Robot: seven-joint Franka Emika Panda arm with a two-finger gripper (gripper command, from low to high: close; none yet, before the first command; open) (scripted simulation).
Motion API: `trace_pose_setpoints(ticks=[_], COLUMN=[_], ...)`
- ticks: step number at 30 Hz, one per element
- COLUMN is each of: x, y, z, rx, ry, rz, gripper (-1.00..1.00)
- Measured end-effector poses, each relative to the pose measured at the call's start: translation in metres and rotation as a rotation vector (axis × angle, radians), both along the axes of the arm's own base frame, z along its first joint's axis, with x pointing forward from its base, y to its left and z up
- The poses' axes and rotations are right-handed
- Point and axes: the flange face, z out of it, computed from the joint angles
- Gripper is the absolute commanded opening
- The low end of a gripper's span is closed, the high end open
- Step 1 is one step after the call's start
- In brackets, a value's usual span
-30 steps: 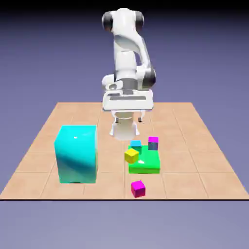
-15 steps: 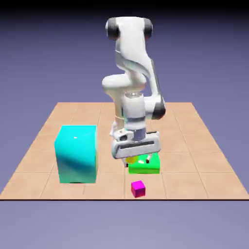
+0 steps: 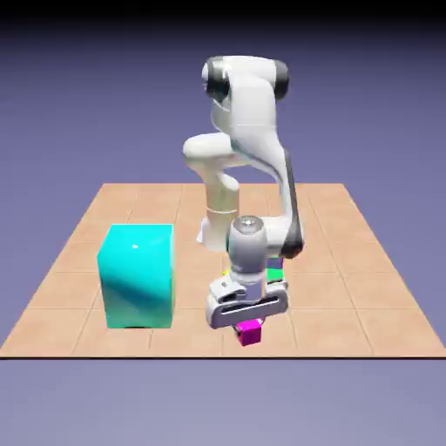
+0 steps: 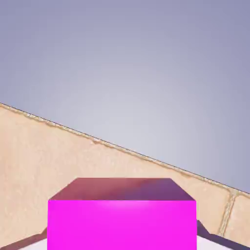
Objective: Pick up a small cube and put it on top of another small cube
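No readable text, labels, brand marks or numbers appear in either view. The robot arm (image 3: 248, 148), the blocks and the tiled bench (image 3: 366, 261) all have plain, unmarked surfaces.

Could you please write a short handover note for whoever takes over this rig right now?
Hand: down at the table's near edge, shut on the small magenta cube, which fills the bottom of the hand view.
The cube looks still at table level, right of the big cyan block in the exterior view.
The other small cubes are partly hidden behind the arm; a green sliver shows there.
Done: grasp.
Left: lift, carry, stack, release.
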Motion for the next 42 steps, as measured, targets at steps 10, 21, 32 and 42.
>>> trace_pose_setpoints(ticks=[10, 21, 32, 42], x=[-0.070, -0.166, -0.251, -0.258], y=[0.076, 0.115, 0.107, 0.099], z=[0.078, 0.133, 0.132, 0.074], rx=[0.166, 0.165, 0.032, -0.001], ry=[0.074, 0.121, 0.035, -0.002], rz=[-0.315, -0.666, -1.098, -1.195], gripper=[-1.00, -1.00, -1.00, -1.00])
